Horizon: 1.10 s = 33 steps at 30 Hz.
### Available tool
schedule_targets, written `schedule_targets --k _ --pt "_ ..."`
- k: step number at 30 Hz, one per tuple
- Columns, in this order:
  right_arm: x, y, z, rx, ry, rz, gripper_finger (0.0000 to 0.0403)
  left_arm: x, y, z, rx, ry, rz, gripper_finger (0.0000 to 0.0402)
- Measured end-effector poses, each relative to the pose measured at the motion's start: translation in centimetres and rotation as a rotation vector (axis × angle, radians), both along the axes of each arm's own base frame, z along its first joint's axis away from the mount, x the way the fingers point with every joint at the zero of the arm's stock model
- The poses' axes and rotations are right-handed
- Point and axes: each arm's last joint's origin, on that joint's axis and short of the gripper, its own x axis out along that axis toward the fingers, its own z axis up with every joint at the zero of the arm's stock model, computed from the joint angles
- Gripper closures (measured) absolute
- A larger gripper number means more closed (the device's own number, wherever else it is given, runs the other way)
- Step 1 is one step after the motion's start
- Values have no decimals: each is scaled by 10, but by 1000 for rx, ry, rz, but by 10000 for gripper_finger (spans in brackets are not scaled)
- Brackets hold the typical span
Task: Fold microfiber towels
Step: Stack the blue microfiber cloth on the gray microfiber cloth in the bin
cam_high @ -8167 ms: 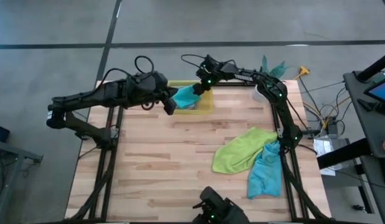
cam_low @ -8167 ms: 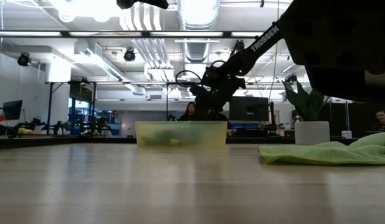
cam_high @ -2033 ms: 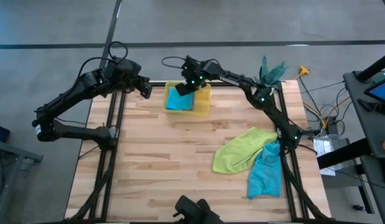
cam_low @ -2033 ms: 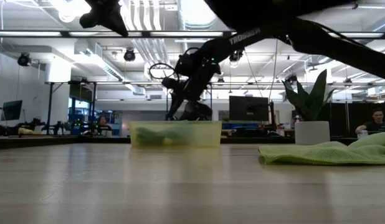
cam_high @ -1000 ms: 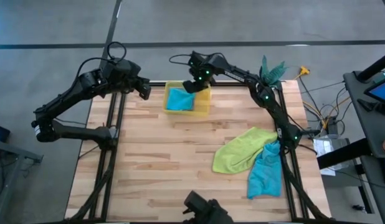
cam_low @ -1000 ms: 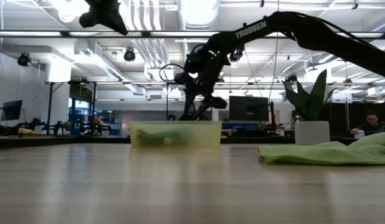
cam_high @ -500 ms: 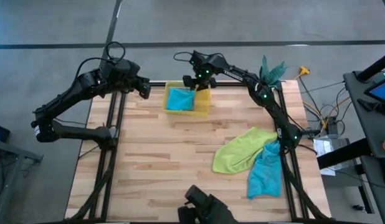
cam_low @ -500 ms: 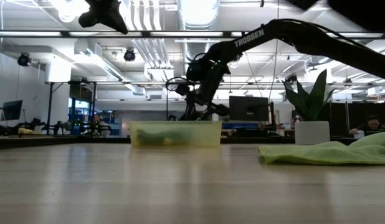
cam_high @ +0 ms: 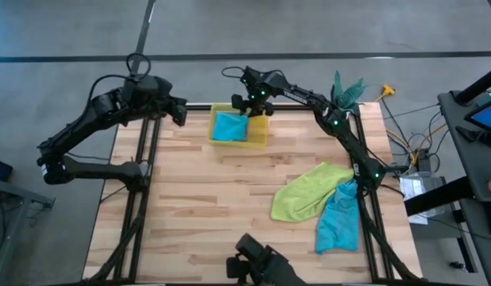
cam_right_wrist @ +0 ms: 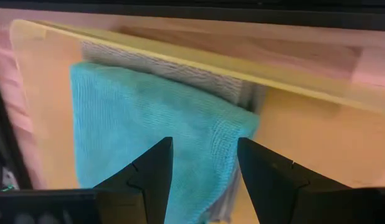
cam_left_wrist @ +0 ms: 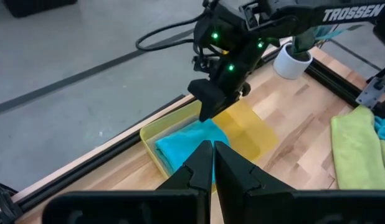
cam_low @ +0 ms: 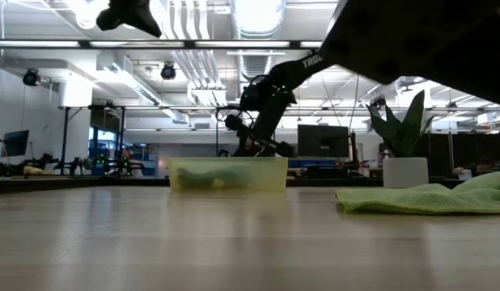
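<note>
Right end effector [cam_right_wrist: 200,180] hovers over the yellow bin [cam_high: 261,133], fingers apart, empty. Directly below it lies 1 folded teal towel [cam_right_wrist: 149,134] on a grey one [cam_right_wrist: 180,78]. Left end effector [cam_left_wrist: 213,163] is shut, parked off the worktop [cam_high: 198,206] corner. Stowing looks done; next call: reach back for the lime towel [cam_high: 305,193] and second teal towel [cam_high: 338,218], both unfolded.

Bin, plant and bench at the table's edges

A yellow bin [cam_high: 261,131] sits on the wooden table [cam_high: 198,206] at the middle of its far edge. Right of the bin, at the far right corner, stands a potted plant [cam_high: 346,90] in a white pot [cam_low: 404,171]. Cables [cam_high: 412,143] trail beyond the table's right edge, near a dark bench [cam_high: 472,127] carrying a screen [cam_high: 485,114].
</note>
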Motion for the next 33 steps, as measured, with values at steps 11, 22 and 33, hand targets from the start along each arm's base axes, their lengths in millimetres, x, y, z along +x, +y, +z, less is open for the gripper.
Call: schedule_targets --k 11,22,33 --pt "-1 1 -13 46 35 9 227 -3 -2 1 6 -8 1 402" --pt "0 -1 -12 30 20 -3 227 -3 -2 1 8 -5 2 402" --pt "4 -4 -16 22 -14 -7 227 -4 -2 2 8 -9 3 402"
